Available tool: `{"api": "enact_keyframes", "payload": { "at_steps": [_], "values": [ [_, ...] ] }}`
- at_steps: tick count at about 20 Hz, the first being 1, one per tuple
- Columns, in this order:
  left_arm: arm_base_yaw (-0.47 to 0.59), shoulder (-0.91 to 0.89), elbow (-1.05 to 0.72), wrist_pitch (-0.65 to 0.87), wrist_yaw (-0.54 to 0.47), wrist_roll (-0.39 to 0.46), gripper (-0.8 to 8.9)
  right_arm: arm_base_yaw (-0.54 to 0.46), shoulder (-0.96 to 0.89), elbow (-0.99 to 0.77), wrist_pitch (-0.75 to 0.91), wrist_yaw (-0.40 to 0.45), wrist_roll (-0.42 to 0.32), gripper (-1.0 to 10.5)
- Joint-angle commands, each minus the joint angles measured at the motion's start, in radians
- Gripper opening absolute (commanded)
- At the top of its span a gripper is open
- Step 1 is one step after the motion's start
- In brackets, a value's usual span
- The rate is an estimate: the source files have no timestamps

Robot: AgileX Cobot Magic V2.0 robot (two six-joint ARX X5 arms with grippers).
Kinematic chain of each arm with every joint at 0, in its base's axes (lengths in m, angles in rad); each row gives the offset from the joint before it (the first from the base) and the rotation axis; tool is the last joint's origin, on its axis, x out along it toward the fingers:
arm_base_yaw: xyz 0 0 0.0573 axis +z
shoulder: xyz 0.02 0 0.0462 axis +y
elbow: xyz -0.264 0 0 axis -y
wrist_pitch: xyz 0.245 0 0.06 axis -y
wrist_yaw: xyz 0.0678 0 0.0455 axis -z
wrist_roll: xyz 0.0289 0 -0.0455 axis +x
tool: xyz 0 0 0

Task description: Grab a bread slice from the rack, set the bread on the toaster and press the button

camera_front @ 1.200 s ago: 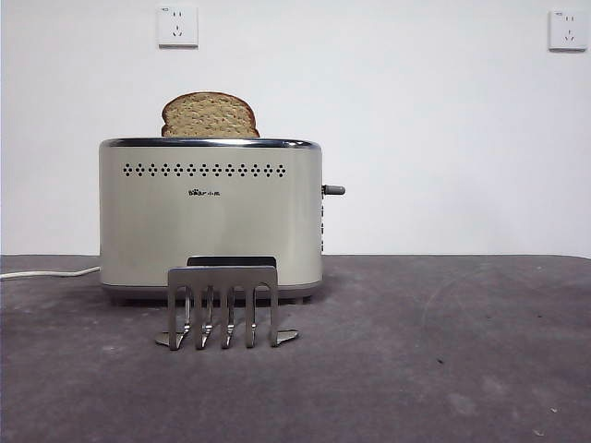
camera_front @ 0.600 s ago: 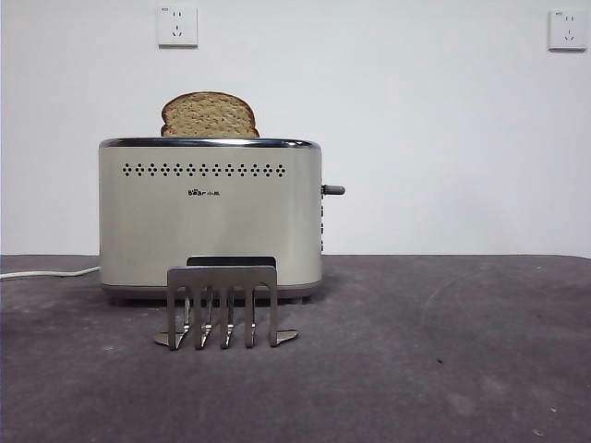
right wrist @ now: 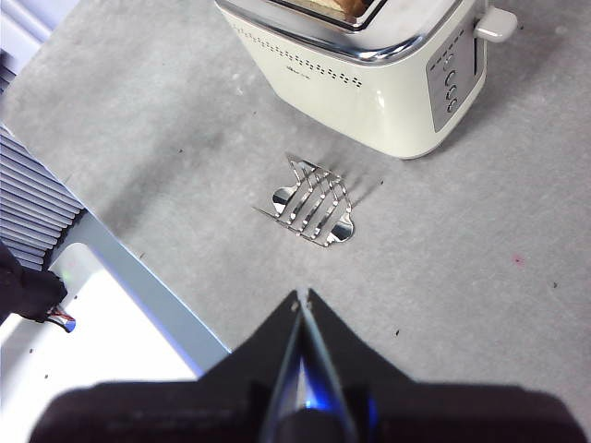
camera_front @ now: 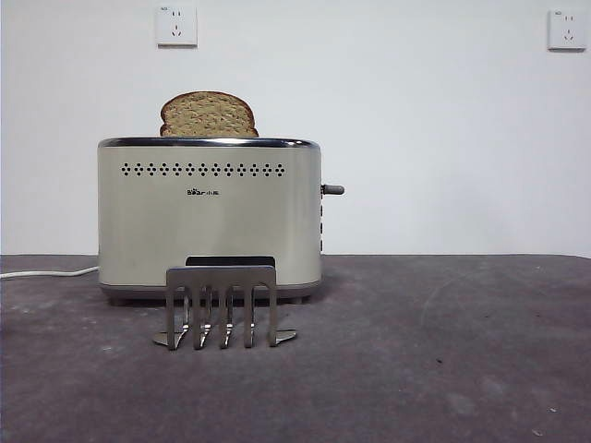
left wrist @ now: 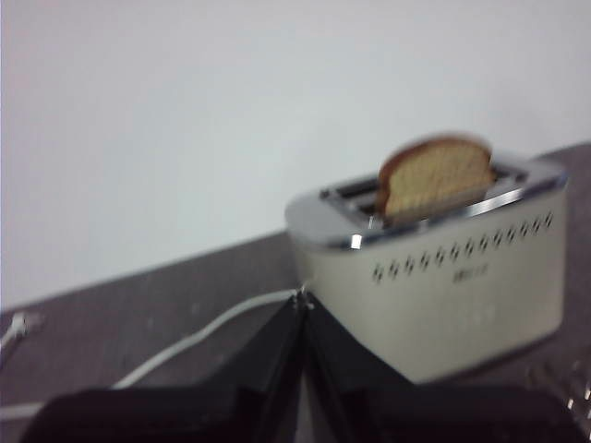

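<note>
Nearest the front camera, the rack (camera_front: 222, 305) stood empty on the dark grey table (camera_front: 434, 369), its five upright prongs joined by a flat top band. Directly behind it, close but with the gap not resolvable from this level view, stood the toaster (camera_front: 210, 217), cream-bodied with a chrome rim, a row of vent holes and a small dark logo. The slice of bread (camera_front: 209, 114) sat upright in a top slot, its domed crust projecting above the rim. The button (camera_front: 333, 189) projected sideways from the narrow end, high on that face. A white cord (camera_front: 46, 273) ran off from the toaster's other end across the table. Two wall sockets (camera_front: 177, 25) were fixed on the white wall behind.

Neither arm entered the front view. The left gripper (left wrist: 302, 297), jaws pressed together, hung near the cord side of the toaster (left wrist: 434, 277), the bread (left wrist: 434, 178) visible in its slot. The right gripper (right wrist: 301, 297), jaws likewise closed and empty, hovered high above the table, well apart from the rack (right wrist: 314, 203) and toaster (right wrist: 369, 74).
</note>
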Motion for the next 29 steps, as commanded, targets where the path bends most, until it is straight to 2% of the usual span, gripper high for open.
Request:
{"api": "enact_keyframes", "payload": {
  "at_steps": [1,11,13,18,29],
  "values": [
    [0.002,-0.055,-0.079,0.013,-0.026,-0.017,-0.04,0.000,-0.002,-0.009,0.002,0.003,-0.008,0.0],
    [0.002,-0.156,-0.281,0.013,-0.025,-0.024,-0.04,0.000,-0.002,-0.009,0.002,0.003,-0.008,0.0],
    [0.002,-0.161,-0.306,0.012,-0.025,-0.048,-0.04,0.001,-0.002,-0.009,0.002,0.003,-0.008,0.0],
    [0.002,-0.161,-0.314,-0.027,-0.023,-0.105,-0.04,0.001,-0.002,-0.009,0.002,0.003,-0.007,0.0],
    [0.002,-0.161,-0.314,-0.026,-0.024,-0.107,-0.04,0.000,-0.002,-0.009,0.002,0.003,-0.008,0.0]
  ]
}}
